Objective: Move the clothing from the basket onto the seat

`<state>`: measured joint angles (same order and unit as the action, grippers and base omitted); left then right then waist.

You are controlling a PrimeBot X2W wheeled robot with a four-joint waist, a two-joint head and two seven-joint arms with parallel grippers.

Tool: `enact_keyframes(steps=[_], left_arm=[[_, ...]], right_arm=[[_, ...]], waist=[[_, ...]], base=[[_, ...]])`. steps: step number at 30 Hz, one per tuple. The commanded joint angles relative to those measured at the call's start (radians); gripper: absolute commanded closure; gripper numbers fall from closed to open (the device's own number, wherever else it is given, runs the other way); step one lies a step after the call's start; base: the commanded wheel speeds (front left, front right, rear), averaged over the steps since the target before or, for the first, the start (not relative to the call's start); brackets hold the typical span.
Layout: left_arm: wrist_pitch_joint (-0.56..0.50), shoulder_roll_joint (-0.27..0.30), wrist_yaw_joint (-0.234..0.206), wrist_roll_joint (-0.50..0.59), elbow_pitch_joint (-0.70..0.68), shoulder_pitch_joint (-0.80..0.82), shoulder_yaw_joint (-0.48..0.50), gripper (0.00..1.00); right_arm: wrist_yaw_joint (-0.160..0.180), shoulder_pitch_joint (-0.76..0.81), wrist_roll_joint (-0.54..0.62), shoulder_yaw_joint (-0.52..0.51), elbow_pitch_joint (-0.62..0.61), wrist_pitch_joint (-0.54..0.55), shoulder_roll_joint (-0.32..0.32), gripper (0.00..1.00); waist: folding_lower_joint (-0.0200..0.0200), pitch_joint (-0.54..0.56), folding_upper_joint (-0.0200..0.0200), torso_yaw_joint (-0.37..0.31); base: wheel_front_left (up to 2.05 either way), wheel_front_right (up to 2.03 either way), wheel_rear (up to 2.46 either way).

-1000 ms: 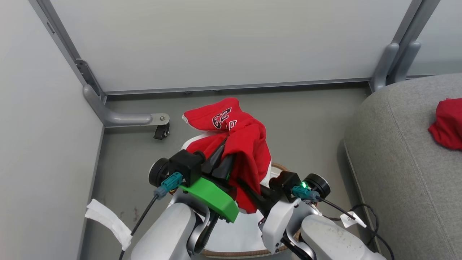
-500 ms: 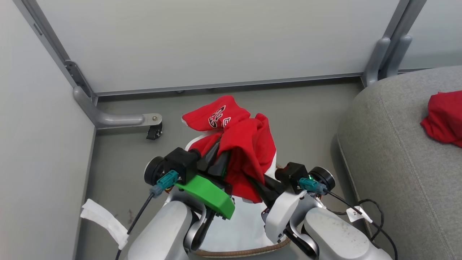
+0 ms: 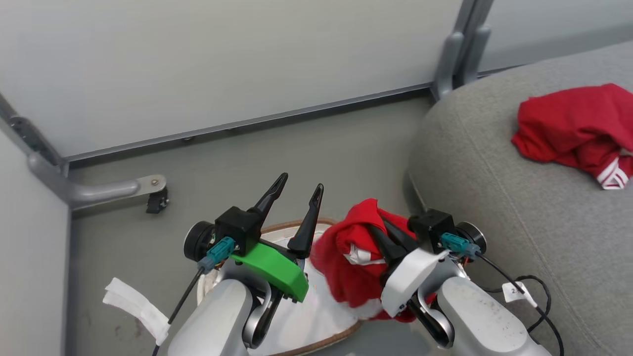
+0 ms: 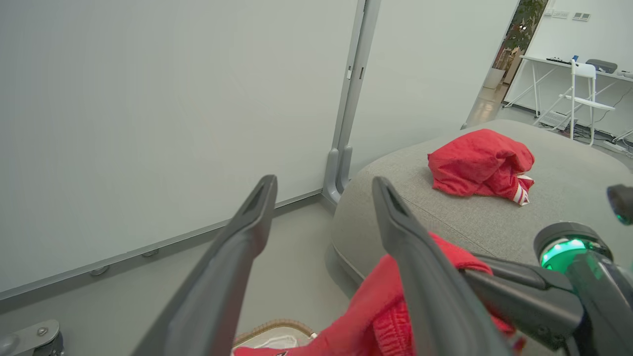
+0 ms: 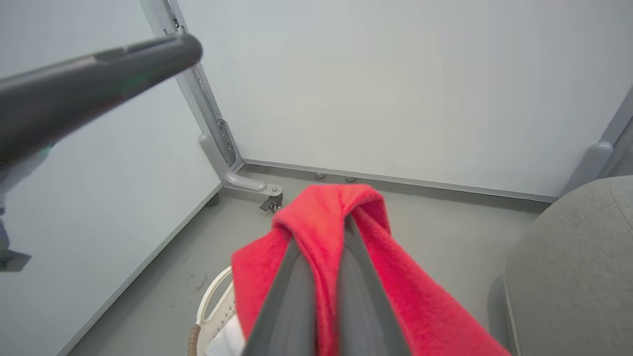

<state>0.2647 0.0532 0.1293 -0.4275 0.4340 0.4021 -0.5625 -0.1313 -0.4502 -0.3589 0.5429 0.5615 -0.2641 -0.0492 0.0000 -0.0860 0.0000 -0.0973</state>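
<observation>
A red garment point(image 3: 353, 269) hangs bunched from my right gripper point(image 3: 378, 225), whose fingers are shut on it above the basket's right side; the right wrist view shows the cloth point(image 5: 336, 232) draped over both fingers. My left gripper point(image 3: 300, 188) is open and holds nothing, its fingers point(image 4: 247, 237) spread wide in the left wrist view. The white basket point(image 3: 316, 321) with its brown rim and cloth liner sits on the floor beneath both arms. A second red garment point(image 3: 576, 126) with white trim lies crumpled on the grey seat point(image 3: 494, 198) at the right.
Grey partition walls close off the back and left, with a caster foot point(image 3: 156, 198) at the left corner. A white tag hangs from my left arm's cable at lower left. A black cable with a tag point(image 3: 517, 291) hangs by my right arm.
The camera has swung right, bringing more of the seat into view. My left gripper has let go of the red garment and opened. The garment now hangs from my right gripper alone, further right.
</observation>
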Motion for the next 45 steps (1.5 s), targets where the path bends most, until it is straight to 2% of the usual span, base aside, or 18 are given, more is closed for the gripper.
enact_keyframes(steps=[1, 9, 13, 25, 31, 34, 38, 41, 45], left_arm=[[-0.001, 0.007, 0.002, 0.01, 0.004, -0.01, 0.001, 0.0], [-0.001, 0.012, 0.002, 0.024, 0.006, -0.022, 0.016, 0.0], [-0.001, 0.012, 0.002, 0.03, 0.01, -0.018, 0.01, 0.0], [-0.001, 0.023, 0.002, -0.035, 0.055, 0.073, -0.116, 0.0], [-0.001, 0.041, 0.002, -0.047, 0.043, 0.072, -0.126, 0.0], [-0.001, 0.052, 0.001, -0.042, 0.037, 0.078, -0.122, 0.0], [-0.001, 0.072, 0.001, -0.031, 0.033, 0.08, -0.112, 0.0], [-0.001, 0.087, 0.001, -0.029, 0.031, 0.067, -0.097, 0.0], [-0.001, 0.111, 0.001, -0.016, 0.015, 0.055, -0.069, 0.0]], right_arm=[[0.001, 0.022, 0.009, -0.007, -0.009, 0.0, -0.004, 1.0], [0.001, 0.063, 0.016, -0.021, -0.052, 0.0, -0.004, 1.0], [0.001, 0.086, 0.017, -0.054, -0.079, 0.0, -0.004, 1.0], [0.001, 0.161, 0.091, -0.246, -0.247, 0.0, -0.003, 1.0], [0.001, 0.065, 0.158, -0.365, -0.379, 0.0, -0.006, 1.0], [0.001, -0.013, 0.19, -0.405, -0.419, 0.0, -0.05, 1.0], [0.001, -0.166, 0.223, -0.423, -0.432, 0.0, -0.139, 1.0], [0.001, -0.288, 0.229, -0.444, -0.411, 0.0, -0.199, 1.0], [0.001, -0.435, 0.212, -0.487, -0.353, 0.0, -0.243, 1.0]], waist=[[0.0, -0.005, 0.0, -0.136], [0.0, -0.006, 0.0, -0.356], [0.0, -0.017, 0.0, -0.432], [0.0, -0.077, 0.0, -0.461], [0.0, -0.116, 0.0, -0.461], [0.0, -0.137, 0.0, -0.461], [0.0, -0.174, 0.0, -0.46], [0.0, -0.201, 0.0, -0.458], [0.0, -0.24, 0.0, -0.453]], base=[[0.0, 0.0, 0.0], [0.0, 0.0, 0.0], [0.0, 0.0, 0.0], [0.02, 0.02, 0.02], [0.03, 0.03, 0.03], [0.0, 0.0, 0.0], [0.0, 0.0, 0.0], [0.0, 0.0, 0.0], [0.0, 0.0, 0.0]])
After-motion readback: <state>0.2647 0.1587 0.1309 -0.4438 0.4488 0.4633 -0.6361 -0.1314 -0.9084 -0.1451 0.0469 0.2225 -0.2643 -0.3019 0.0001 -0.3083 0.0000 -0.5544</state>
